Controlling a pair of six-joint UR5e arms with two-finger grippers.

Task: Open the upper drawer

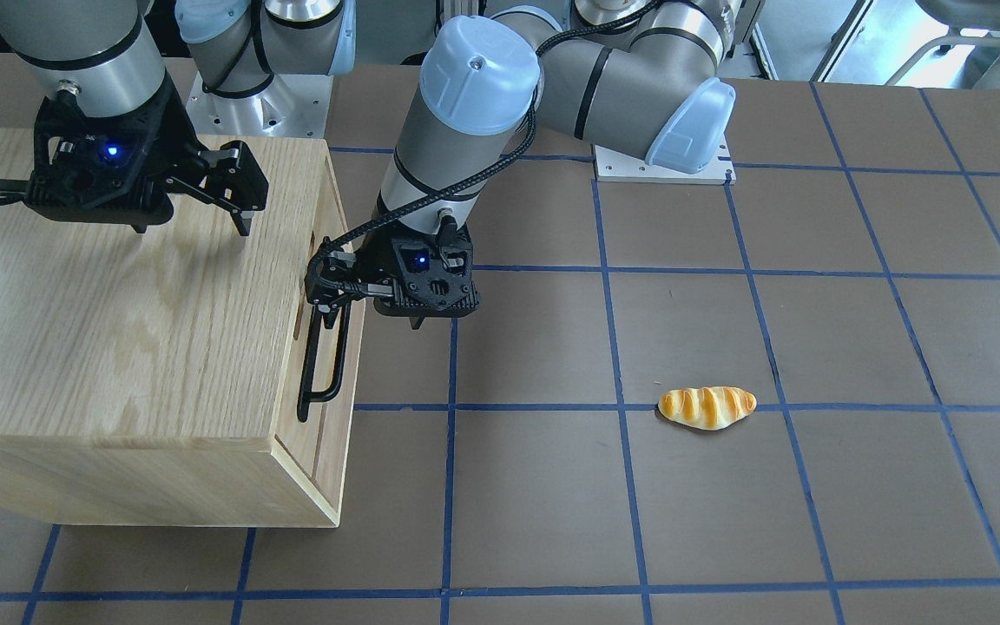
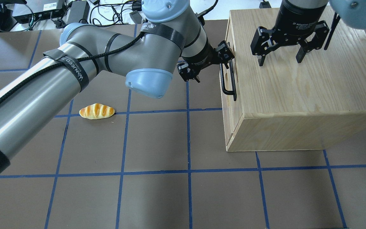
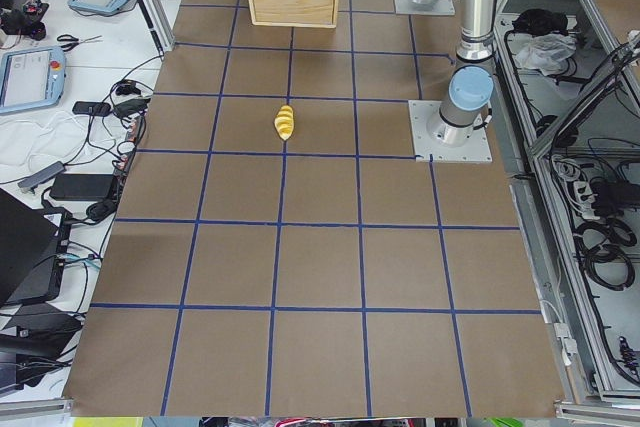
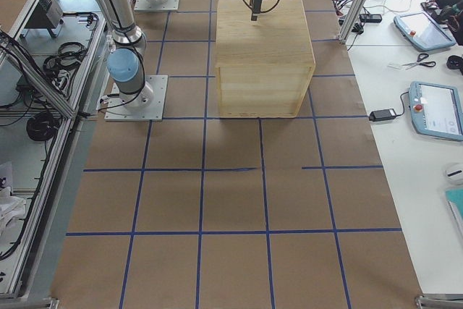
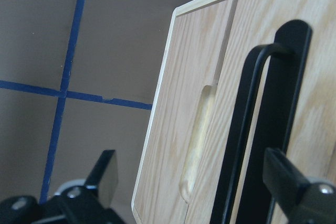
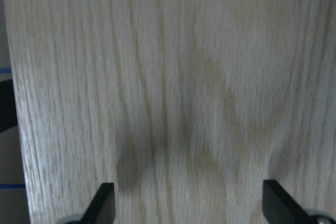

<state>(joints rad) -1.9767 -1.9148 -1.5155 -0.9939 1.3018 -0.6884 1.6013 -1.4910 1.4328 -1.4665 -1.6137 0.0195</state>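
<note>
Left wrist-mounted view: the left tool is spread wide at the face of the upper drawer. The black bar handle runs between its fingers, nearer the finger on the drawer's side; nothing is pinched. A slot lies at the seam with the other drawer front, and both fronts look level, so the drawer appears closed.

Right wrist-mounted view: the right tool is also spread wide, over bare oak grain, holding nothing.

Overhead exterior view: the cabinet stands on the bench at the right, front turned to the view's left, with the upper drawer as the top band of that front. The left tool is around the handle's middle; the right tool hangs over the cabinet's top. A bread roll lies well apart on the left.

Exterior front-facing view: mirrored, the left tool sits around the handle's middle.

Exterior left view: cabinet and left tool are small at the far end.

Exterior right view: the cabinet's back faces the camera, hiding the drawer.
</note>
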